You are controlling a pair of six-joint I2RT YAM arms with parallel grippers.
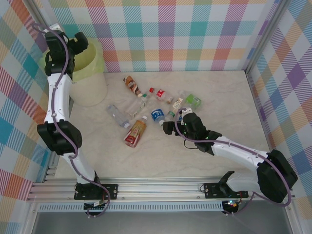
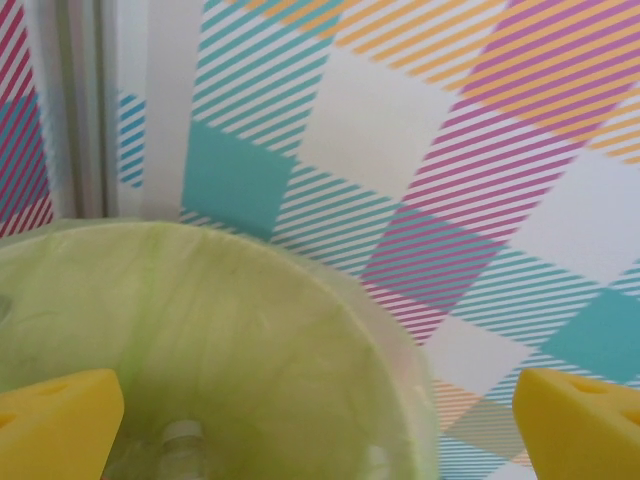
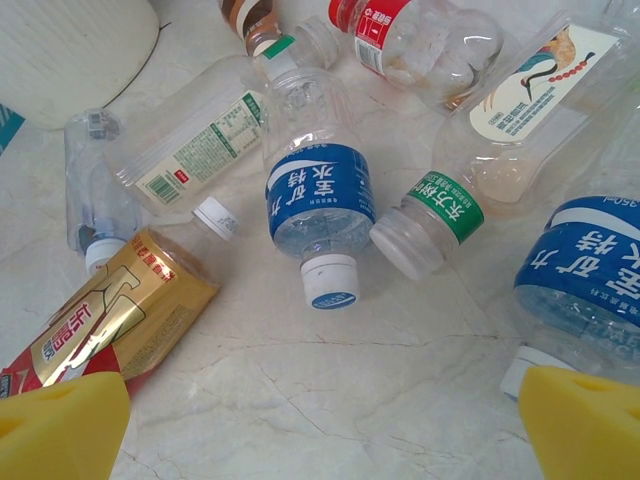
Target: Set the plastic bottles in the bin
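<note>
yellow pads [image 2: 60, 420] of left gripper [image 2: 318, 425] spread wide and empty above the bin [image 2: 380, 330], clear bottle [image 2: 185, 440] lying inside it in the wrist view. right gripper [image 3: 322, 425] wide too, empty, over plastic bottles [image 3: 320, 205] clustered on table [image 1: 204, 165], whole cluster laid out from top.

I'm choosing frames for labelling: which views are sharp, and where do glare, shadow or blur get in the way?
Top external: evenly lit and sharp, only faint shadows on the table. Left wrist: the bin looks close and hazy, the checked wall behind crisper. Right wrist: labels on the plastic bottles read sharply, with mild glints; the yellow fingertips at the bottom corners look soft.
</note>
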